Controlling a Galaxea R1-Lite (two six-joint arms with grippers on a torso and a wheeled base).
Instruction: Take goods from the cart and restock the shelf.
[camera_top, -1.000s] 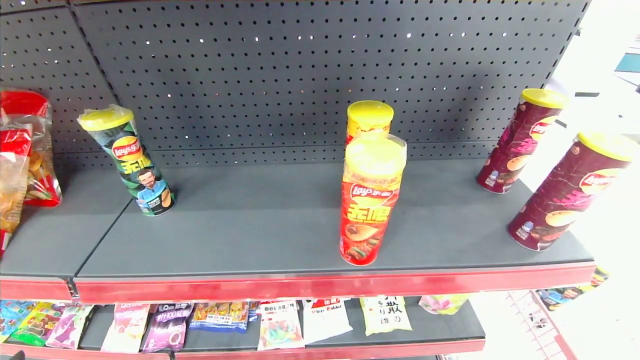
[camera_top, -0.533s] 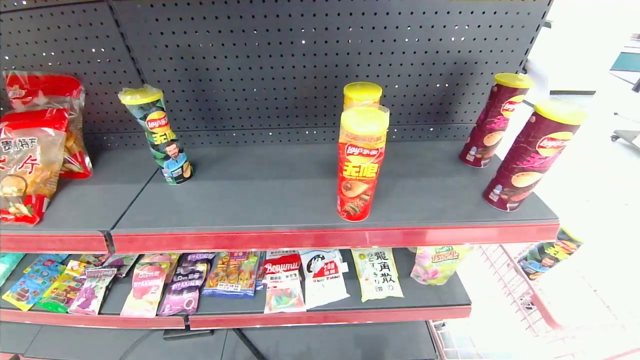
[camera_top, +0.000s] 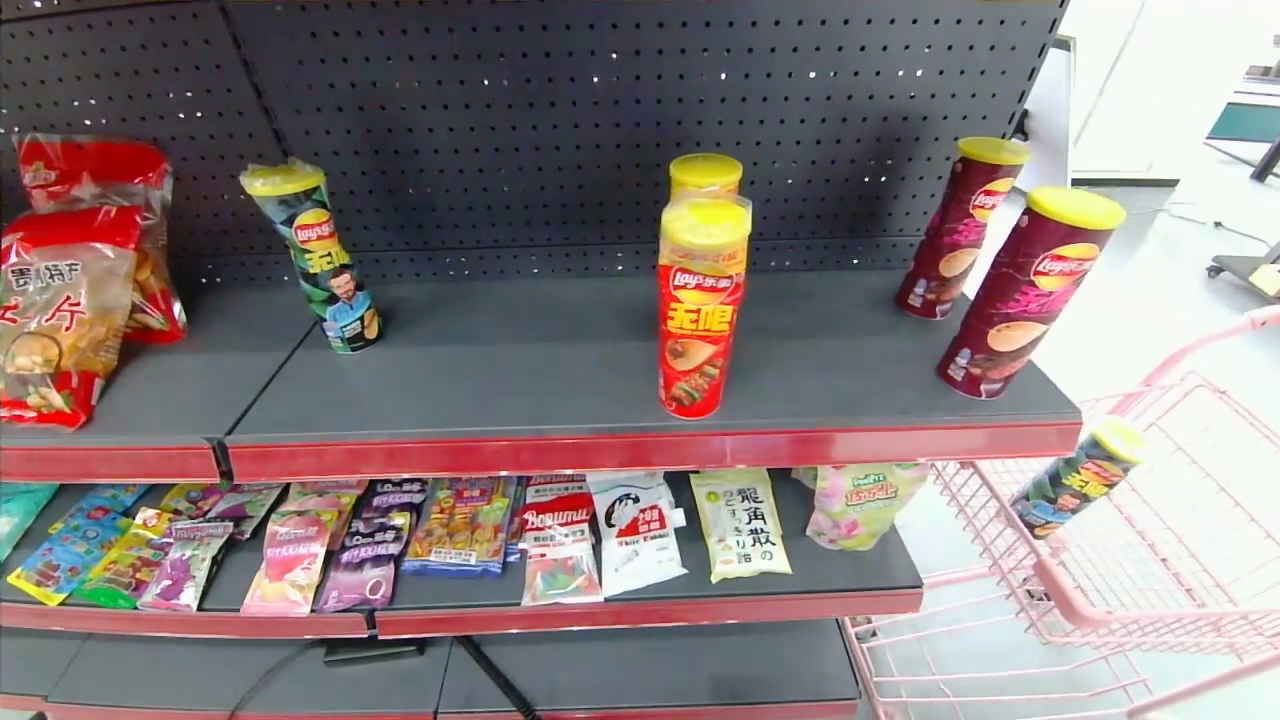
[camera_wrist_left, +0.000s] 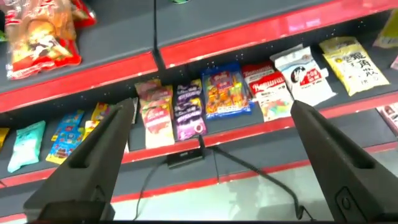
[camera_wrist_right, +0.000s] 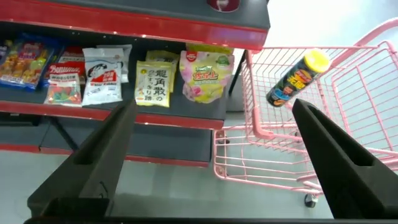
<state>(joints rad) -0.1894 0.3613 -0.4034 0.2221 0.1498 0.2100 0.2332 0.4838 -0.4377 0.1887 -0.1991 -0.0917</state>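
A dark green chip can (camera_top: 1075, 478) with a yellow lid lies tilted inside the pink cart (camera_top: 1060, 590) at the right of the shelf; the right wrist view shows the same can (camera_wrist_right: 297, 79) in the cart (camera_wrist_right: 273, 134). On the upper shelf (camera_top: 560, 370) stand a green can (camera_top: 312, 260), two red cans (camera_top: 702, 305), one behind the other, and two maroon cans (camera_top: 1028, 290). My left gripper (camera_wrist_left: 212, 106) is open before the lower snack shelf. My right gripper (camera_wrist_right: 214, 104) is open, low, facing the shelf end and the cart. Neither holds anything.
Bags of snacks (camera_top: 70, 290) stand at the upper shelf's left end. The lower shelf (camera_top: 640, 610) carries a row of flat candy and snack packets (camera_top: 560, 530). A dark cable (camera_wrist_left: 249, 168) trails under it. Open floor lies to the right beyond the cart.
The head camera has drawn back and turned right, so the shelf looks smaller and the pink cart with its can has come into view. The cans on the shelf stay put.
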